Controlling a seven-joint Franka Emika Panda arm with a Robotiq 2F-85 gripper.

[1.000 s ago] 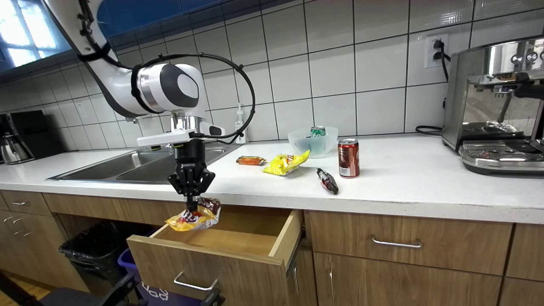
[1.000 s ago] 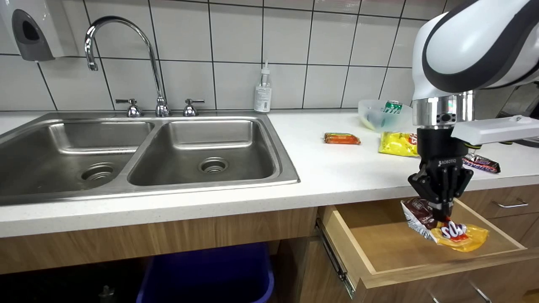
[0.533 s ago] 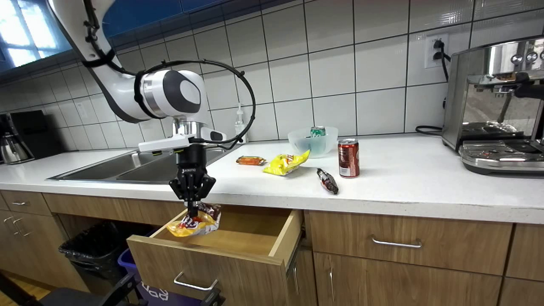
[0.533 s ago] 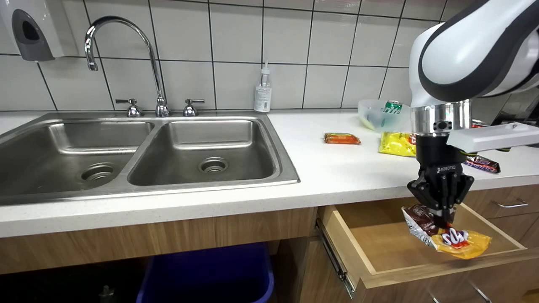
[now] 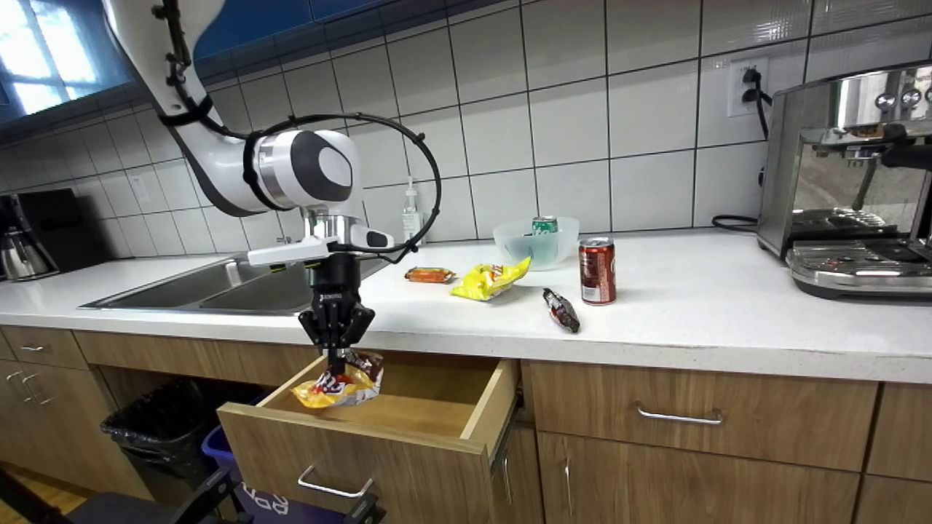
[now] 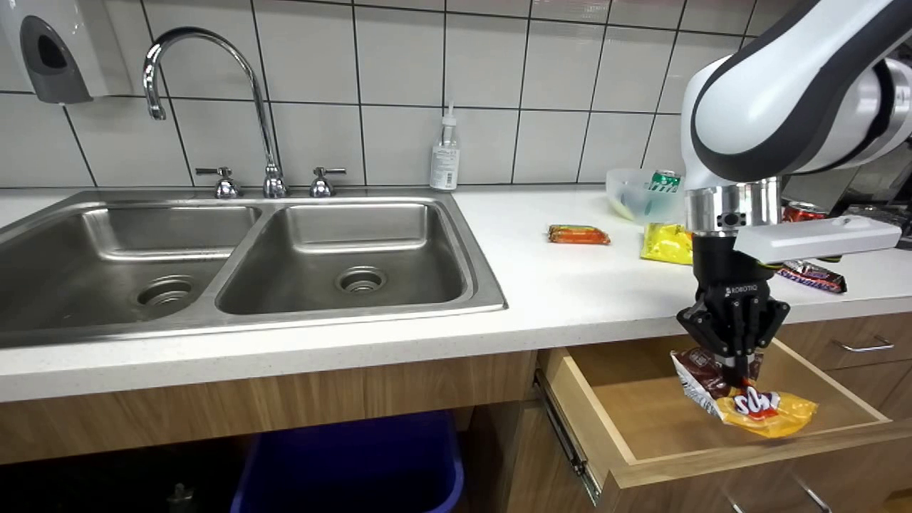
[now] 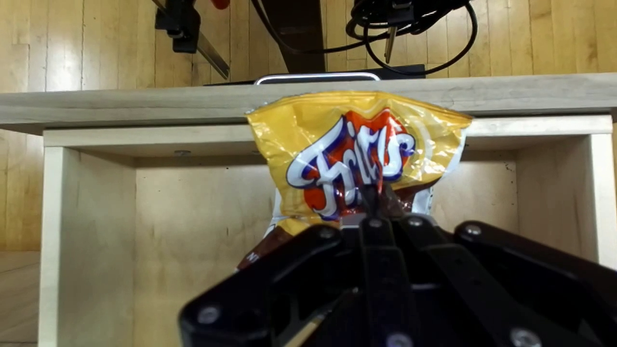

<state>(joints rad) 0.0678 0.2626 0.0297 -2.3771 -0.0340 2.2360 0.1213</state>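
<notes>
My gripper [image 6: 736,376] pinches a crinkled snack bag [image 7: 332,159] near its middle — pressed tight on the wrapper, with the yellow end sagging to the front and the brown end riding higher behind. The bag hangs over the pulled-out drawer [image 5: 496,407]. The wrapper looks thin and slick, so I judge it wants a steady squeeze and slow, level motion; a jerk could swing it or let it slip. In the wrist view the yellow end overlaps the front panel [image 5: 393,455]; whether they touch I cannot tell, so any lowering calls for easing the bag back from that edge first. The side walls [image 7: 50,217] stand well apart from the bag, leaving me play sideways between them. Behind, the counter [image 5: 451,344] juts over the drawer's back — a lip I could knock. Farther in sit a dark-wrapped bar [image 5: 561,311], a red can [image 5: 598,271] and a yellow packet [image 5: 489,282], with the sink [image 6: 481,285] off to the side.
</notes>
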